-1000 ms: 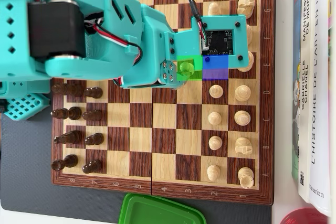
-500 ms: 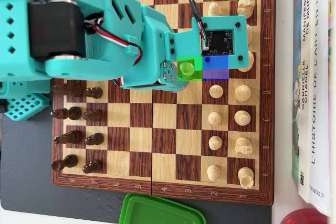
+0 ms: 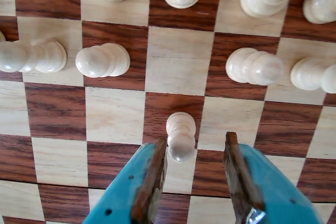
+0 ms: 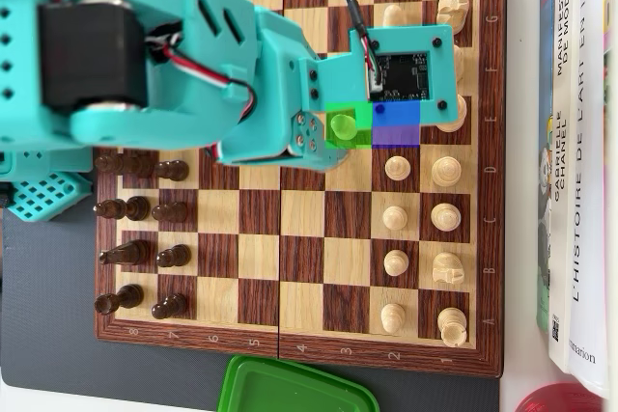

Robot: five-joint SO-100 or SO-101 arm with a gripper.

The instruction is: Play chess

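A teal gripper (image 3: 195, 153) hangs over a wooden chessboard (image 3: 115, 114), its two wood-lined fingers spread apart and clamped on nothing. In the wrist view a lone white pawn (image 3: 180, 136) stands between them, close against the left finger (image 3: 152, 177) and clear of the right one; whether it touches the left finger cannot be told. The pawn sits one rank ahead of the white pawn row (image 3: 102, 60).

In the overhead view the same pawn (image 4: 345, 127) shows under a green tinted square, with a blue tinted square (image 4: 396, 124) just to its right. Dark pieces (image 4: 145, 209) line the board's left edge. Book spines (image 4: 579, 142) at right read in part "L'HISTOIRE DE L'ART" and "DE MODE". A green lid (image 4: 294, 388) lies below the board.
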